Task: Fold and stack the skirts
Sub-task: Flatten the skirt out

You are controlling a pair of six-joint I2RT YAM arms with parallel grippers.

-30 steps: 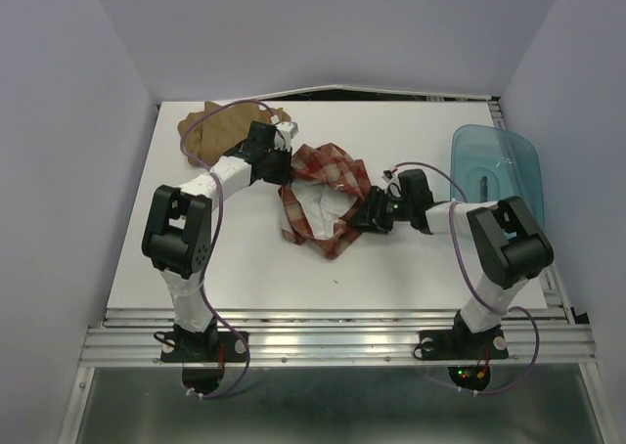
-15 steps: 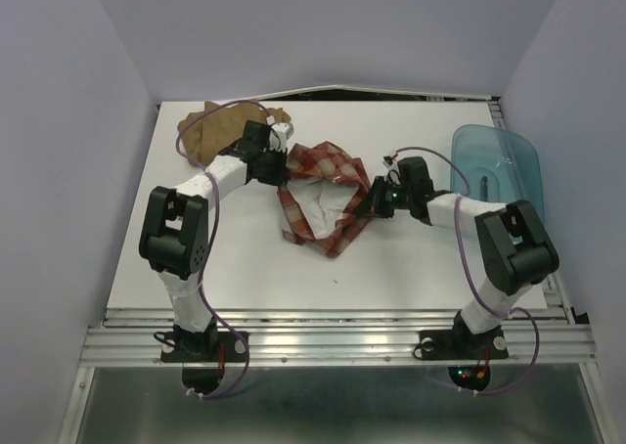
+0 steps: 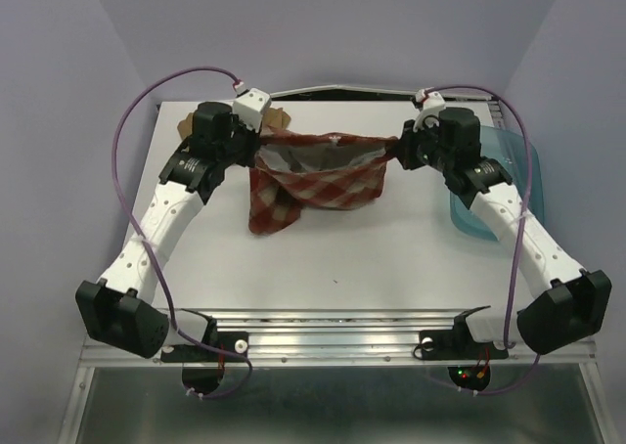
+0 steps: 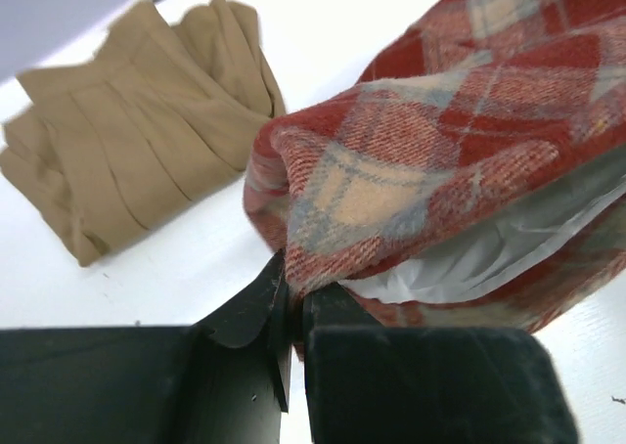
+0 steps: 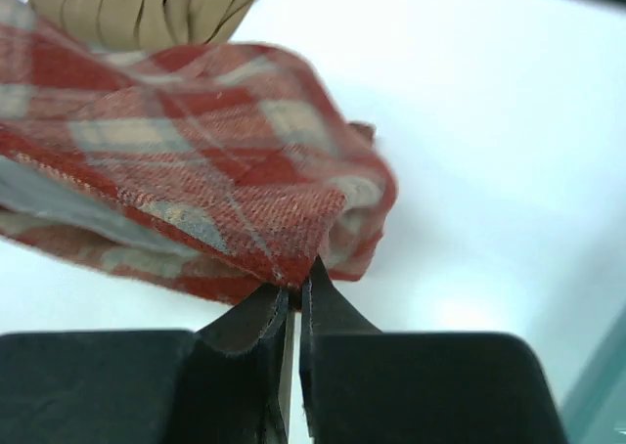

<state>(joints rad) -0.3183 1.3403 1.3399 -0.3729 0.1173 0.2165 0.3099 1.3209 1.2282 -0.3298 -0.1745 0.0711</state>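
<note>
The red-and-cream plaid skirt (image 3: pixel 318 180) hangs stretched between both arms above the table, its white lining showing along the top edge. My left gripper (image 3: pixel 258 149) is shut on its left corner (image 4: pixel 293 268). My right gripper (image 3: pixel 396 149) is shut on its right corner (image 5: pixel 293 278). The tan-brown skirt (image 4: pixel 137 170) lies folded on the table at the back left, behind the left arm, and shows only as a sliver (image 3: pixel 184 126) in the top view. It also appears at the top of the right wrist view (image 5: pixel 147 4).
A translucent blue tub (image 3: pixel 489 219) sits at the right side of the table, partly under the right arm. The white table (image 3: pixel 342 258) ends at a metal rail at the near edge. Purple cables arch over both arms.
Both arms have risen and spread apart, lifting the plaid skirt off the table and pulling it taut. The right gripper closed on the skirt's right corner.
</note>
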